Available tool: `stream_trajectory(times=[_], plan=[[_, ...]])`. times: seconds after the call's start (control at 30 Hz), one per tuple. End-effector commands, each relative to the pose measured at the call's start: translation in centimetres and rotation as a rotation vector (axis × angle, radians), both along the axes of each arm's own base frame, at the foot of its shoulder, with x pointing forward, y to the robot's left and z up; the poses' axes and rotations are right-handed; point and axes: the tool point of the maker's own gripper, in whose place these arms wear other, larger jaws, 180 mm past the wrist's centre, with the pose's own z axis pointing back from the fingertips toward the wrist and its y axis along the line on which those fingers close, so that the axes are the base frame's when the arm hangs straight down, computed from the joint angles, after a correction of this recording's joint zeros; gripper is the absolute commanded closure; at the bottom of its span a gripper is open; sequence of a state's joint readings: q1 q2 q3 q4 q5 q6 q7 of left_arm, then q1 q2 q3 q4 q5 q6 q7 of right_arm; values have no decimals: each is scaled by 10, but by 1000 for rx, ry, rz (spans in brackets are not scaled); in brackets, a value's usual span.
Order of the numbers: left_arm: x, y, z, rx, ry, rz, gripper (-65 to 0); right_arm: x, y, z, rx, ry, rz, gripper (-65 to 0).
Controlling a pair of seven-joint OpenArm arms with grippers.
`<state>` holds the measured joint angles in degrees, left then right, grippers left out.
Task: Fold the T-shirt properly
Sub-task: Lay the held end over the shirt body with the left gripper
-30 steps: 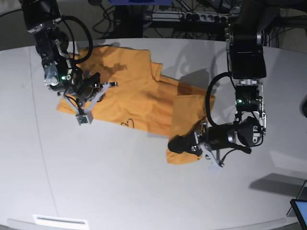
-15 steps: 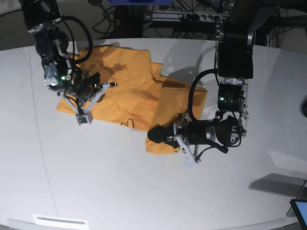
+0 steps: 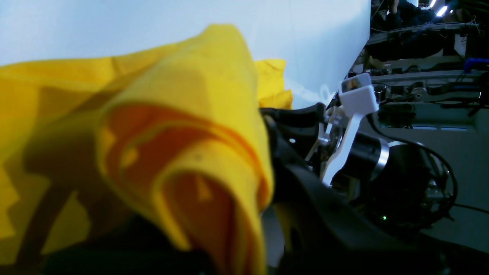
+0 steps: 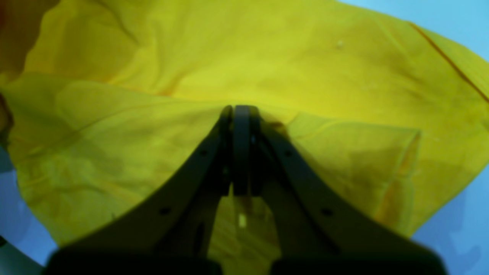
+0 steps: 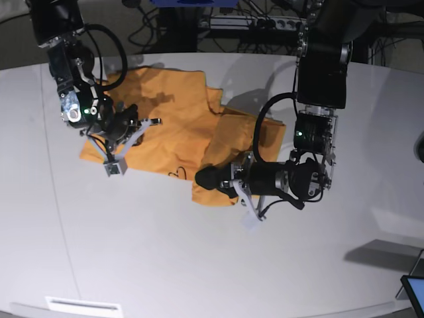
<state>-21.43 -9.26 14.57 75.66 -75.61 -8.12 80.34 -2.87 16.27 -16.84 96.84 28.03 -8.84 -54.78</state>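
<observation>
The orange-yellow T-shirt [image 5: 172,109] lies on the white table [image 5: 165,252], and its right part is doubled over towards the middle. My left gripper [image 5: 207,179] is shut on the folded-over edge and holds it well above the table. In the left wrist view the fabric [image 3: 183,114] drapes over the gripper and hides its fingertips. My right gripper [image 5: 129,122] is over the shirt's left part. In the right wrist view it [image 4: 237,110] has its jaws closed together above the cloth [image 4: 305,57].
The right arm's white bracket [image 3: 357,95] and dark body show at the right of the left wrist view. A screen corner [image 5: 414,291] is at the table's front right. Cables and a power strip [image 5: 265,23] lie behind the table. A white label [image 5: 83,306] is at the front edge.
My left gripper has moved left across the table with the shirt's right part, drawing it over the middle of the shirt. The right arm has barely moved.
</observation>
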Motion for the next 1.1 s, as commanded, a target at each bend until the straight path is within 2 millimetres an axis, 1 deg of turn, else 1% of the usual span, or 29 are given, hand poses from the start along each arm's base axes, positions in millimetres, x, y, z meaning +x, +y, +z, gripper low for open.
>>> stream_trajectory(times=[0.0, 0.13, 0.33, 0.93, 1.07], plan=[[8, -6, 20, -32, -52, -14, 0, -6, -10, -10, -41, 43, -8, 0], [5, -10, 18, -27, -48, -31, 0, -4, -14, -15, -49, 58, -16, 0], [-5, -24, 20, -59, -31, -80, 0, -1, -14, -13, -50, 50, -17, 0], [-8, -30, 18, -63, -23, -88, 0, 1, -14, -14, -50, 51, -19, 0], [-15, -38, 13, -47, -16, -129, 0, 1, -14, -14, -50, 51, -19, 0]])
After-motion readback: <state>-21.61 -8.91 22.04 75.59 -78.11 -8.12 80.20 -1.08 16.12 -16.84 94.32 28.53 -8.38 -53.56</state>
